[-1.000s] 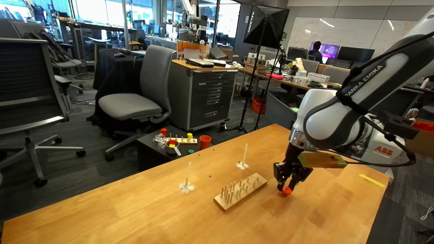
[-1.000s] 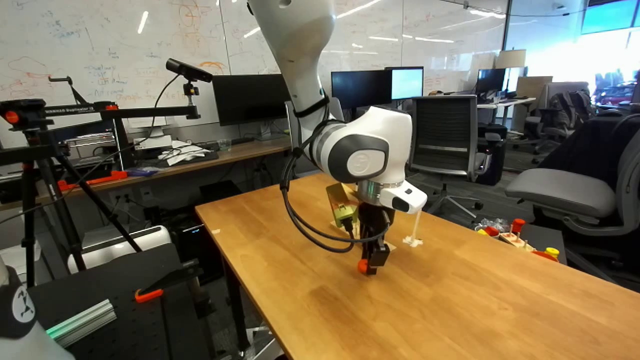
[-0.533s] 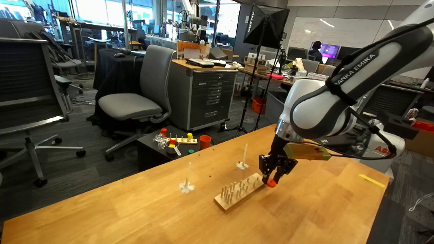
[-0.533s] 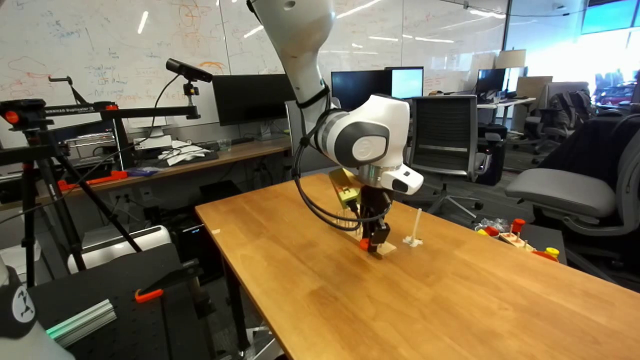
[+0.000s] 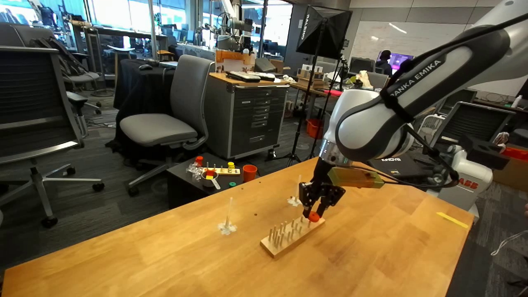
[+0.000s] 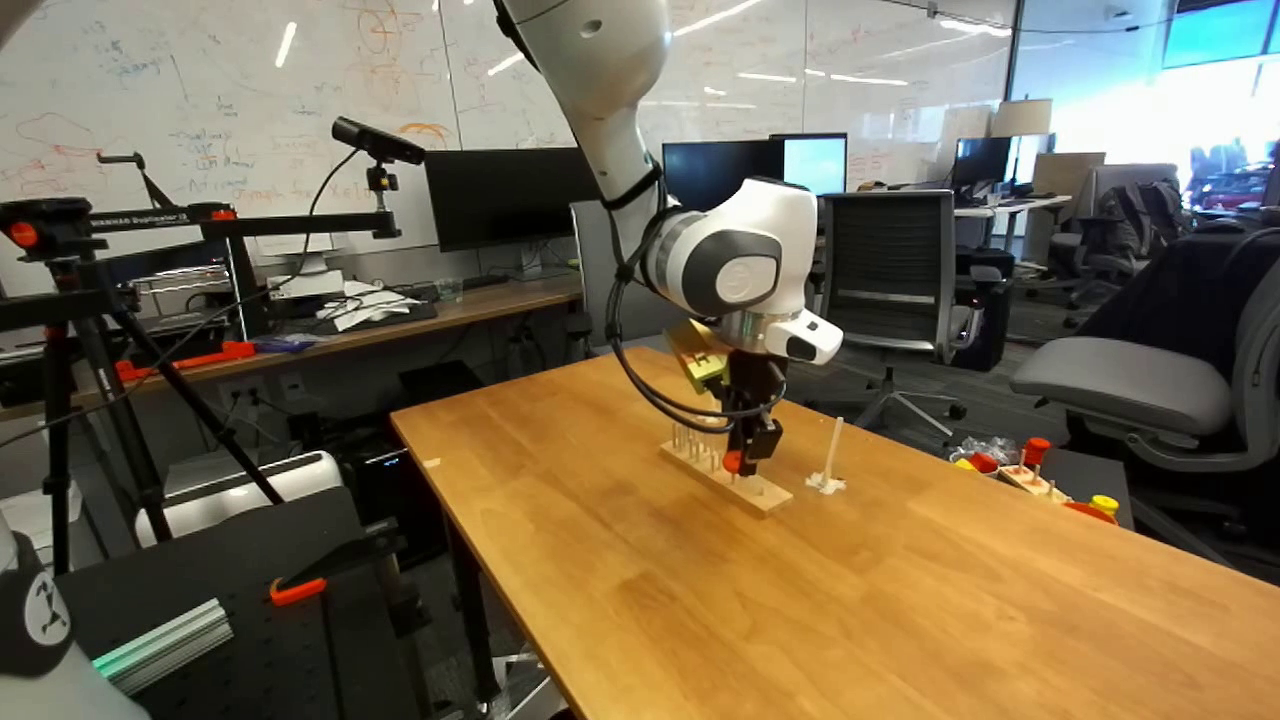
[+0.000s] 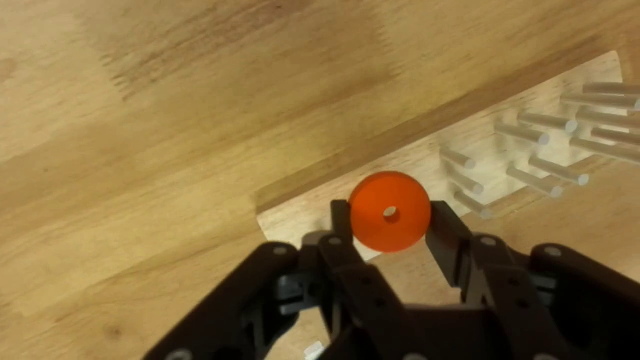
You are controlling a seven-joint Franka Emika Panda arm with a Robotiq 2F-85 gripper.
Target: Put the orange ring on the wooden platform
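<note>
"How will the orange ring (image 7: 374, 212) handle?"

"Light and stiff, I'd judge, perhaps slick. Pinch opposite sides of its rim; leave the hole free."

"And where is it?"

"Clamped in the pincer (image 7: 391, 216), right at the tips, above the wooden platform (image 7: 295, 217) on the counter (image 5: 165, 251). I can't tell whether it touches any of the pegs (image 7: 466, 182)."
</note>
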